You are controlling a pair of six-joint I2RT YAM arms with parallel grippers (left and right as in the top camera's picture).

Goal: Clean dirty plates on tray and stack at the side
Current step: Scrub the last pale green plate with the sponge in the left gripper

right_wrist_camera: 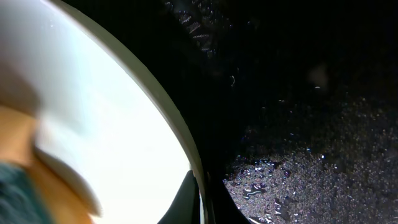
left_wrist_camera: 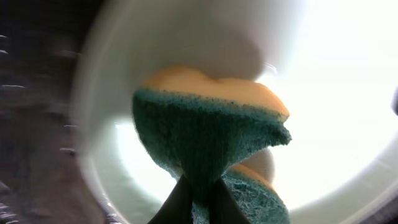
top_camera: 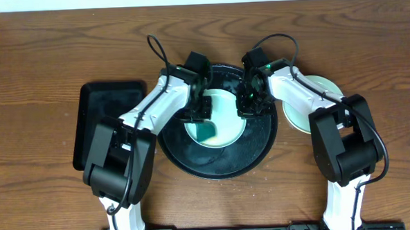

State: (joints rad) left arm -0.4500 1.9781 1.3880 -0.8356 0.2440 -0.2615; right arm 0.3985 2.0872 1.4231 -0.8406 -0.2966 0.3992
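Note:
A pale mint green plate [top_camera: 227, 112] lies in the middle of the large round black tray [top_camera: 221, 163]. My left gripper [top_camera: 196, 110] is shut on a green and yellow sponge [top_camera: 207, 132] and presses it into the plate. The left wrist view shows the sponge [left_wrist_camera: 205, 137] pinched between the fingers [left_wrist_camera: 199, 202] over the plate [left_wrist_camera: 329, 112]. My right gripper [top_camera: 249, 102] is shut on the plate's right rim. The right wrist view shows its fingers [right_wrist_camera: 202, 199] clamping the rim of the plate [right_wrist_camera: 112, 118] above the wet, speckled tray [right_wrist_camera: 311, 162]. Another pale plate [top_camera: 296, 116] lies on the table to the right of the tray, partly under the right arm.
A smaller black rectangular tray [top_camera: 97, 116] lies on the wooden table [top_camera: 37, 81] to the left, partly under the left arm. The table's far edge meets a white wall at the top.

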